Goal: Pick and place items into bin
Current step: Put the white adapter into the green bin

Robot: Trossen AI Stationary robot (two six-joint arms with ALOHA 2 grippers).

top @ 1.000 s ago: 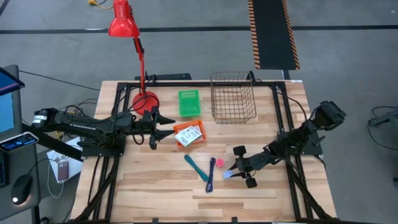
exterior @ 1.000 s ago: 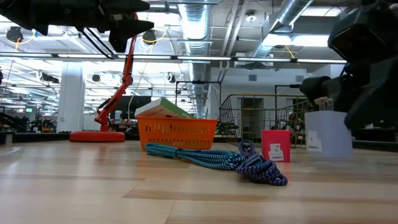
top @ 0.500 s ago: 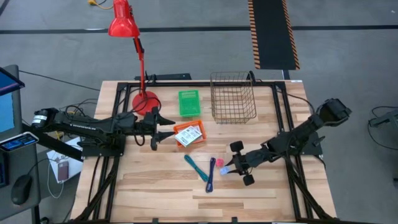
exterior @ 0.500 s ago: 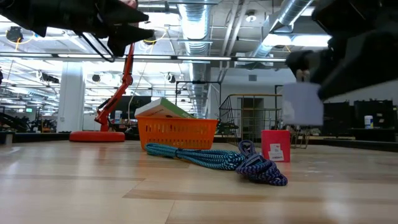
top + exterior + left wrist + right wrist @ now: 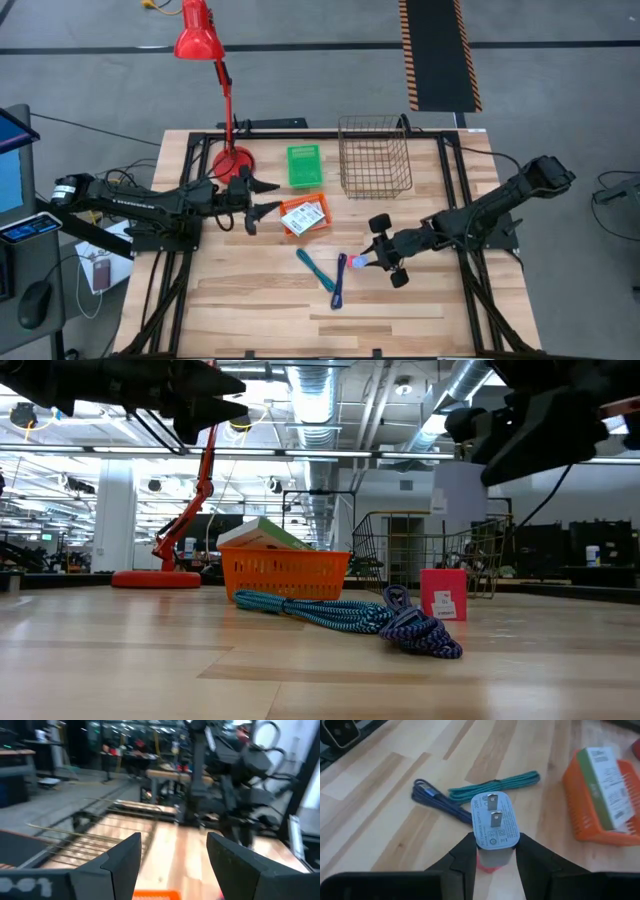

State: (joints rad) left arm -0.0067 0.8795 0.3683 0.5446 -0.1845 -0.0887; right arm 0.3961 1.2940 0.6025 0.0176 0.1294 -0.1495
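The right end effector was clenched on a small light-blue plug-in charger block, held clear above the wooden desk near the teal cable. To do well, it needed a steady carry over the wire mesh bin before releasing. The left end effector hung spread wide, empty.

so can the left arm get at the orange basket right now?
Probably yes: the left gripper hangs open beside the orange basket, nothing between them. The right gripper is off by the cables.
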